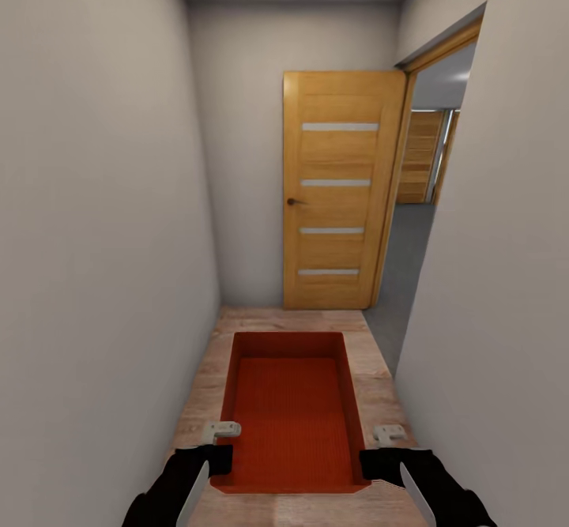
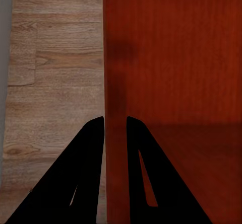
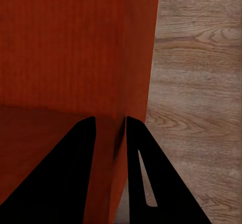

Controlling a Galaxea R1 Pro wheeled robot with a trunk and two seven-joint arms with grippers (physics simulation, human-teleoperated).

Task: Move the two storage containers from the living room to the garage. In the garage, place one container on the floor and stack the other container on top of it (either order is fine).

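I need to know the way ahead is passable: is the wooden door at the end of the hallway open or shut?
Open. The wooden door is swung back against the end wall, and the doorway beside it shows grey floor and another room beyond.

Part of each side wall of the storage container point(image 1: 291, 400) is covered by the black arms. The arms are cut off by the head view's lower edge. The room beyond the wooden door point(image 1: 341, 189) is largely hidden.

One red-orange storage container point(image 1: 291, 408) is hanging open side up and level above light wood plank flooring point(image 1: 371, 377) in a narrow corridor, its ribbed bottom showing; its left point(image 2: 115, 83) and right point(image 3: 135, 73) walls are sitting between black fingers.
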